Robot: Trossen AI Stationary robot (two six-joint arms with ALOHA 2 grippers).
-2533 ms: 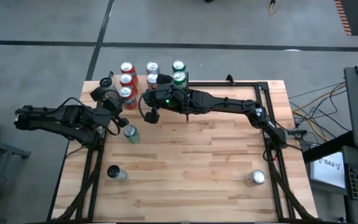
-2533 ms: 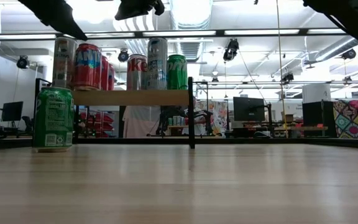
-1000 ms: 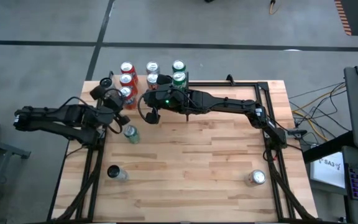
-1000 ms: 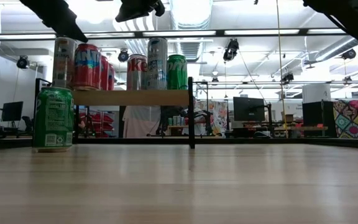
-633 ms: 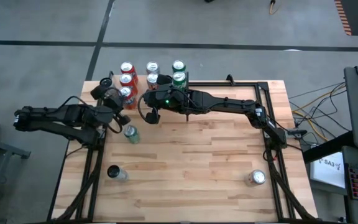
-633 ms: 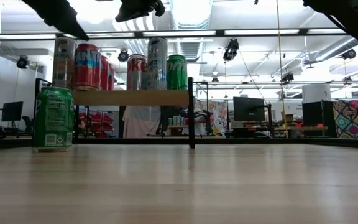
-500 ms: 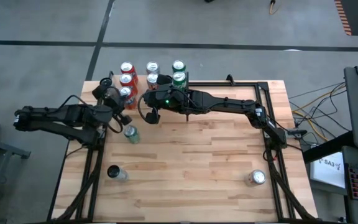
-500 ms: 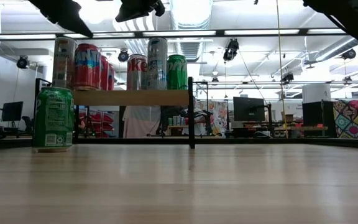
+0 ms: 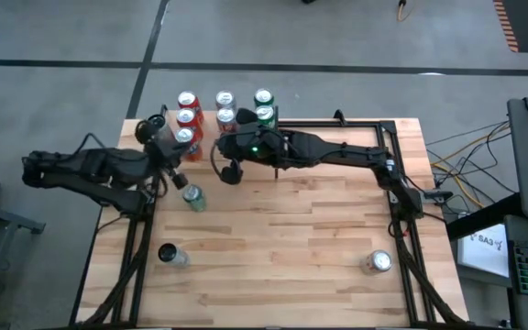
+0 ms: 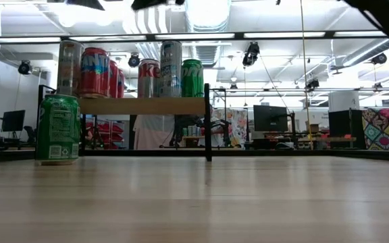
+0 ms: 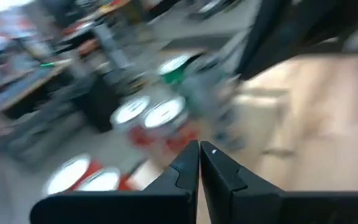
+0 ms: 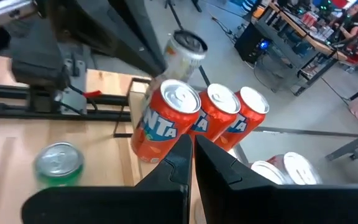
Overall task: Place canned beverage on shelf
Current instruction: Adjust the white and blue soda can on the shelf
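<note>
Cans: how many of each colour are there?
Red cans: 3
Green cans: 3
Silver cans: 6
Total: 12

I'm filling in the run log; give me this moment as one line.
left gripper: shut, empty, over shelf | right gripper: shut, empty, over shelf | green can: upright on table, beside shelf | shelf: cans standing
</note>
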